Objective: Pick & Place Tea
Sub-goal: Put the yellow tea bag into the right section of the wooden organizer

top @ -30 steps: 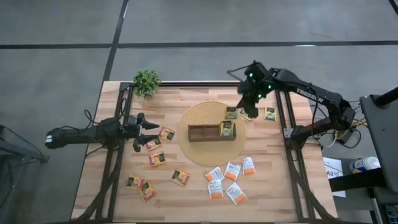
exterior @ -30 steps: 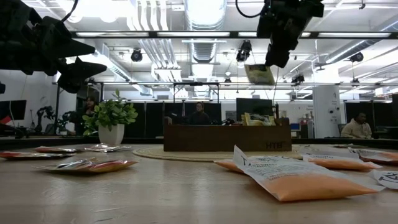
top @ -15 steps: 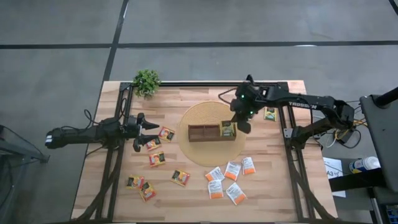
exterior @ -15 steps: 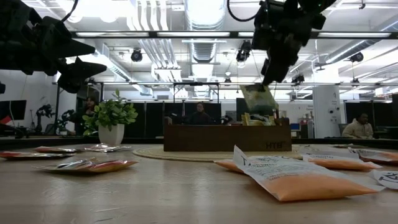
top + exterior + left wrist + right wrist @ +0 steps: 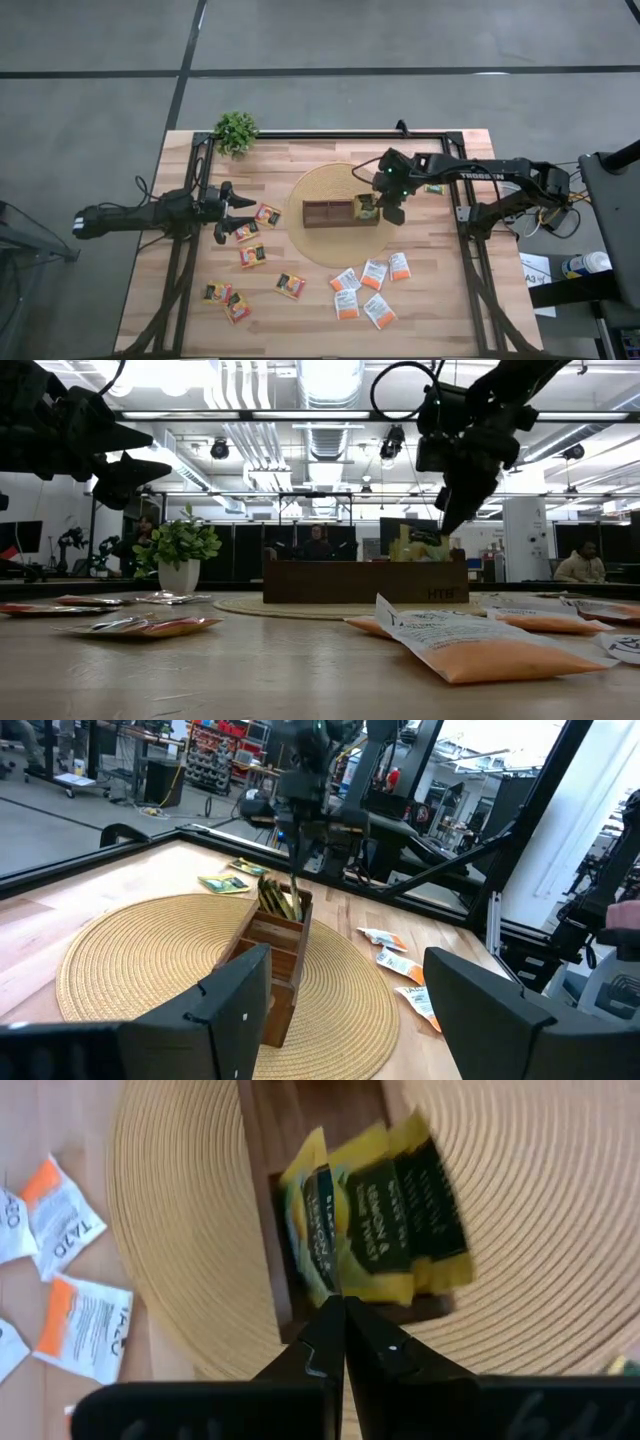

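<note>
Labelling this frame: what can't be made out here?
- High view: the right gripper hides the box's end compartment.
- Low view: the box wall hides its contents.
- Right wrist view: shut fingers cover the green-yellow sachet's edge.
- High view: sachet print too small.

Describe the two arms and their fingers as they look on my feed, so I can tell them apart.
Both arms are dark, jointed and tube-like. The right arm carries white lettering along its forearm and a green light near the wrist; a black cable loops above it in the low view. The left arm shows no lettering. The left gripper has broad, dark fingers; the right gripper has slim, tapered ones.
</note>
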